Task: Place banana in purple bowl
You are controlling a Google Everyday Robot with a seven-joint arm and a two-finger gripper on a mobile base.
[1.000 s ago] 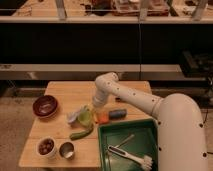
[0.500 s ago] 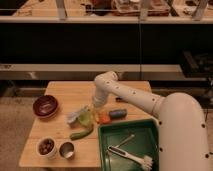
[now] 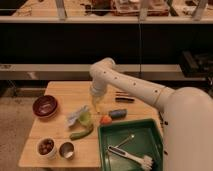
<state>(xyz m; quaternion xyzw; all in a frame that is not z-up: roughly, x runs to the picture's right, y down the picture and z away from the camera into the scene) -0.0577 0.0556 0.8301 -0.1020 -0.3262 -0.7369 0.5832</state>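
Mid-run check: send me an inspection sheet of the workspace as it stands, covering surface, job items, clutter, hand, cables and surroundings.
Surface: wooden table, things spread over its middle and left.
Job's things: purple bowl near the left edge, nothing seen inside; banana pale yellow, hanging under the hand, well right of the bowl.
Clutter: yellow-green fruit beside white wrapping; green vegetable; white bowl of brown pieces; metal cup; small orange piece; blue object; green tray holding a white brush and a utensil.
Hand: hand above the table's middle, shut on the banana.
Cables: nothing seen.
Surroundings: dark shelving behind the table, floor at left.
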